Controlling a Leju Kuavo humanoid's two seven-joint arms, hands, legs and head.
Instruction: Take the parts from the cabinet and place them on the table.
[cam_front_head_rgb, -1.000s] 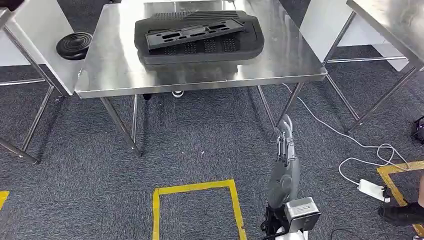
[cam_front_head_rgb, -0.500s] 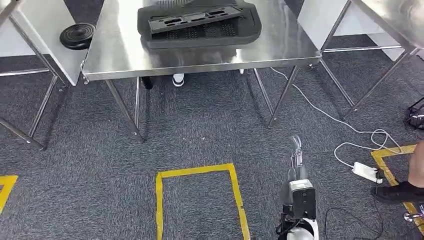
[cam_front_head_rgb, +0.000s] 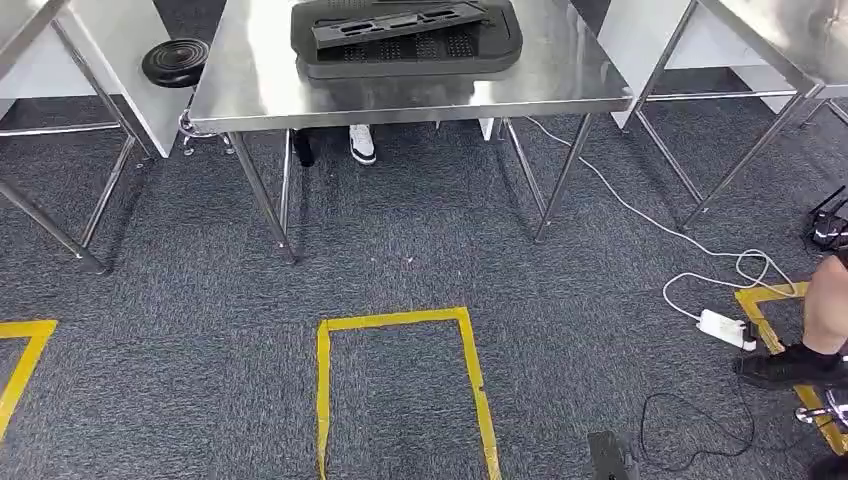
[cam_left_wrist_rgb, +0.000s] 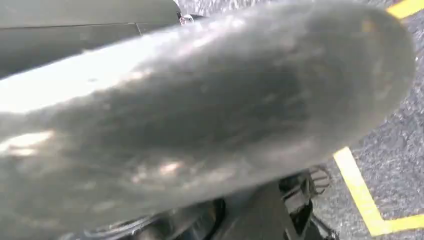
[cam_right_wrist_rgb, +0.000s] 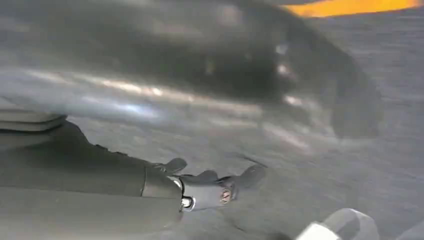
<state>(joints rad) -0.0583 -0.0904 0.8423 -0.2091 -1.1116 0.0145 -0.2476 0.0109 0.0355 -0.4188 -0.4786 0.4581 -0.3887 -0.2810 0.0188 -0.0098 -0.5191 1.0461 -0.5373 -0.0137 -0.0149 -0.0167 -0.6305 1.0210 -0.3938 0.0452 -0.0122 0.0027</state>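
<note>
Head view – parts lie on table well ahead, long axis crosswise; right hand fingers apart w/ nothing held, left hand's state can't tell.

Three steel tables are seen: one in the middle, one at the left, one at the right. Two black parts are counted on the middle table: one large panel and one long bracket on it. One round black disc is seen. One white power strip is counted.
</note>
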